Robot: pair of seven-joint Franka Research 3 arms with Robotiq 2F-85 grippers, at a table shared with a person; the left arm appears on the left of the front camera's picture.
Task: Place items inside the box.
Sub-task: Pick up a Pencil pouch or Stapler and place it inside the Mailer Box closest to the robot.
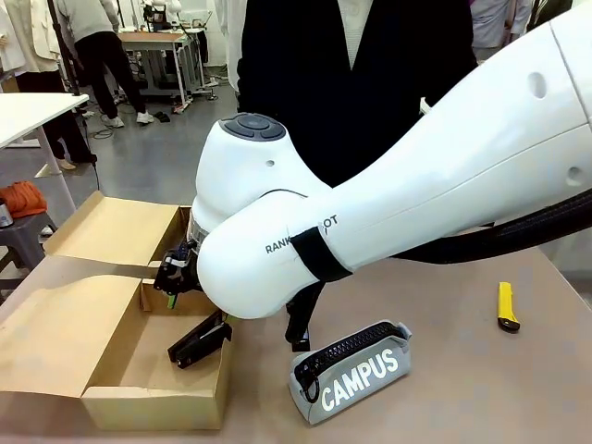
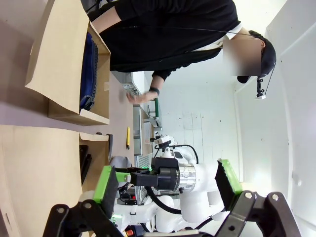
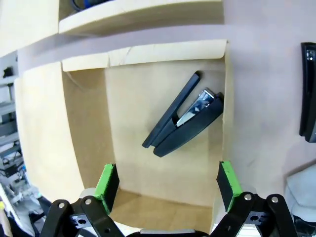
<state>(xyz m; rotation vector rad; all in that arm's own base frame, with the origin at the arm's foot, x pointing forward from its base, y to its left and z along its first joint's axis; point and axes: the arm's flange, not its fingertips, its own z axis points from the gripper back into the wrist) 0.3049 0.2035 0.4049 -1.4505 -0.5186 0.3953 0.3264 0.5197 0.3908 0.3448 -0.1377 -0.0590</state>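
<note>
The box [image 1: 157, 398] lies at the front left, its wide flap [image 1: 55, 338] folded out to the left. A black stapler [image 1: 199, 340] lies half open on the box's floor [image 3: 133, 163], also seen as the stapler [image 3: 185, 116] from above. My right gripper [image 1: 176, 276] hangs open over the box, and the right gripper [image 3: 167, 182] holds nothing. The grey CAMPUS pouch [image 1: 351, 370] and the yellow cutter [image 1: 507, 307] lie on the table to the right. A slim black bar [image 3: 308, 96] lies just outside the box wall. My left gripper [image 2: 167, 182] is open and empty, off the table.
A second cardboard box [image 1: 120, 229] stands behind the first, with a navy pouch [image 2: 89, 69] inside it. A person in black [image 1: 370, 92] stands at the far side, one hand [image 2: 140, 96] on the table. My right arm [image 1: 416, 185] spans the middle of the table.
</note>
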